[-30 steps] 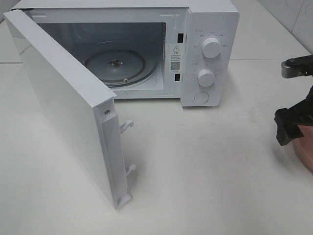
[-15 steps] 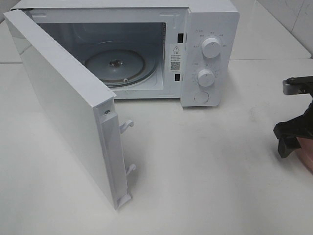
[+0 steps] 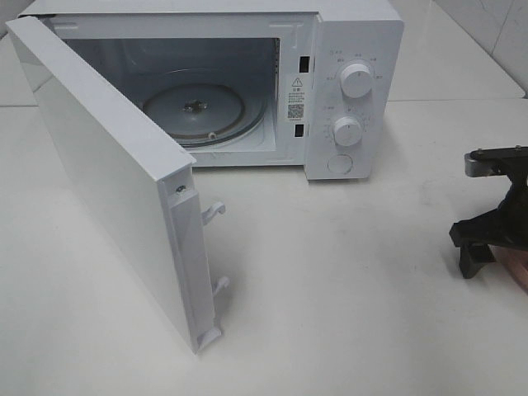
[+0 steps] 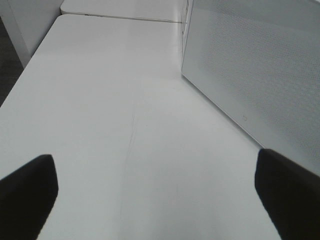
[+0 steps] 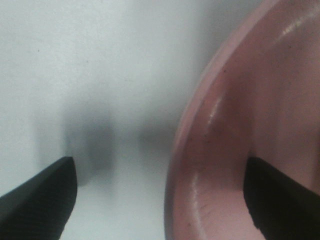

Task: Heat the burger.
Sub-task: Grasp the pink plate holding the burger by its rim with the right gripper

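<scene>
Microwave (image 3: 346, 82): door (image 3: 107, 165) open;
Left pincer (image 4: 160, 197): spread wide, above tabletop (image 4: 100, 100);
Right pincer (image 5: 160, 200): spread wide, astride pink plate (image 5: 240, 125) rim

The left gripper (image 4: 160, 197) shows only two fingers (image 4: 27, 192), matte black, thick and blunt, with softly rounded corners; the right gripper (image 3: 485, 247) is likewise matte black, angular and faceted, widening into a broad body; close up, its fingertips (image 5: 40, 200) are dark blurred wedges with straight sloping edges.
</scene>
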You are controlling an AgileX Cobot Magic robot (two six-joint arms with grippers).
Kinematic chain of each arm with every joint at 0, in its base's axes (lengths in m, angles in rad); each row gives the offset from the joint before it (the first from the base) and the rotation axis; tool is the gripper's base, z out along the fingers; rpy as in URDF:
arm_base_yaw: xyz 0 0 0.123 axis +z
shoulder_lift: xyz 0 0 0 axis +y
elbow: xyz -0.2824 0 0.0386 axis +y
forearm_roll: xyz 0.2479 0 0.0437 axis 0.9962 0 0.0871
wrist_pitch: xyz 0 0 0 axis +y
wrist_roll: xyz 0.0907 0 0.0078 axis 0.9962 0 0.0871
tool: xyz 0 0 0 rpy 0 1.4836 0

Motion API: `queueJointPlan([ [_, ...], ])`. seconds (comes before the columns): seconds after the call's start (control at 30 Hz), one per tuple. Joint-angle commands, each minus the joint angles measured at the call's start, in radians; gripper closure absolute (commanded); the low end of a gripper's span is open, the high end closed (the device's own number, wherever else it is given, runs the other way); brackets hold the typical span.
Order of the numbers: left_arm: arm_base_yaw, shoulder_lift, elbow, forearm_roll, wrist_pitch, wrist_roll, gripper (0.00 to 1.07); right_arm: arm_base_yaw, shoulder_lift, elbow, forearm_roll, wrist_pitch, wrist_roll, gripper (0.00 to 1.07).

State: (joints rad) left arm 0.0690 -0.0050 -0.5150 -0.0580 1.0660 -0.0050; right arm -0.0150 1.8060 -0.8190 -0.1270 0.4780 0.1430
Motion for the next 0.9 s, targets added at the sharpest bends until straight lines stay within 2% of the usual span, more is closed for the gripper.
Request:
queueJointPlan([
  [0.03, 0.001, -0.004, -0.009, 0.001, -0.002, -0.009, 0.07, -0.003, 0.005, -0.004, 0.001, -0.015, 0.008, 0.23],
  [0.17, 0.001, -0.004, -0.009, 0.001, -0.002, -0.009, 0.07, -0.003, 0.005, -0.004, -0.001, -0.016, 0.008, 0.24],
  [0.27, 0.001, -0.004, -0.009, 0.001, -0.002, -0.009, 0.07, -0.003, 0.005, -0.004, -0.002, -0.010, 0.007, 0.32],
  [0.3, 0.001, -0.004, -0.009, 0.001, -0.002, -0.009, 0.07, -0.003, 0.005, -0.001, -0.002, -0.008, 0.008, 0.40],
  [0.33, 0.001, -0.004, -0.009, 0.001, -0.002, -0.009, 0.07, -0.003, 0.005, -0.001, -0.002, -0.008, 0.008, 0.40],
  [0.37, 0.001, -0.004, -0.009, 0.001, -0.002, -0.009, 0.07, -0.003, 0.006, 0.001, -0.003, -0.011, 0.008, 0.49],
  [0.4, 0.001, -0.004, -0.009, 0.001, -0.002, -0.009, 0.07, -0.003, 0.009, 0.001, -0.006, -0.012, 0.008, 0.54],
  [0.43, 0.001, -0.004, -0.009, 0.001, -0.002, -0.009, 0.07, -0.003, 0.009, 0.001, -0.006, -0.012, 0.008, 0.54],
  [0.47, 0.001, -0.004, -0.009, 0.001, -0.002, -0.009, 0.07, -0.003, 0.012, 0.001, -0.010, -0.012, 0.008, 0.65],
  [0.5, 0.001, -0.004, -0.009, 0.001, -0.002, -0.009, 0.07, -0.003, 0.012, 0.001, -0.010, -0.012, 0.008, 0.65],
  [0.53, 0.001, -0.004, -0.009, 0.001, -0.002, -0.009, 0.07, -0.003, 0.016, 0.001, -0.017, -0.012, 0.008, 0.76],
  [0.57, 0.001, -0.004, -0.009, 0.001, -0.002, -0.009, 0.07, -0.003, 0.018, 0.001, -0.023, -0.012, 0.008, 0.81],
  [0.6, 0.001, -0.004, -0.009, 0.001, -0.002, -0.009, 0.07, -0.003, 0.018, 0.001, -0.023, -0.012, 0.008, 0.81],
  [0.63, 0.001, -0.004, -0.009, 0.001, -0.002, -0.009, 0.07, -0.003, 0.025, 0.001, -0.035, -0.012, 0.012, 0.92],
  [0.67, 0.001, -0.004, -0.009, 0.001, -0.002, -0.009, 0.07, -0.003, 0.025, 0.001, -0.035, -0.012, 0.012, 0.92],
  [0.7, 0.001, -0.004, -0.009, 0.001, -0.002, -0.009, 0.07, -0.003, 0.031, 0.001, -0.040, -0.012, 0.011, 1.02],
  [0.73, 0.001, -0.004, -0.009, 0.001, -0.002, -0.009, 0.07, -0.003, 0.032, 0.001, -0.047, -0.013, 0.009, 1.05],
  [0.9, 0.001, -0.004, -0.009, 0.001, -0.002, -0.009, 0.07, -0.003, 0.035, 0.001, -0.062, -0.013, 0.013, 1.07],
])
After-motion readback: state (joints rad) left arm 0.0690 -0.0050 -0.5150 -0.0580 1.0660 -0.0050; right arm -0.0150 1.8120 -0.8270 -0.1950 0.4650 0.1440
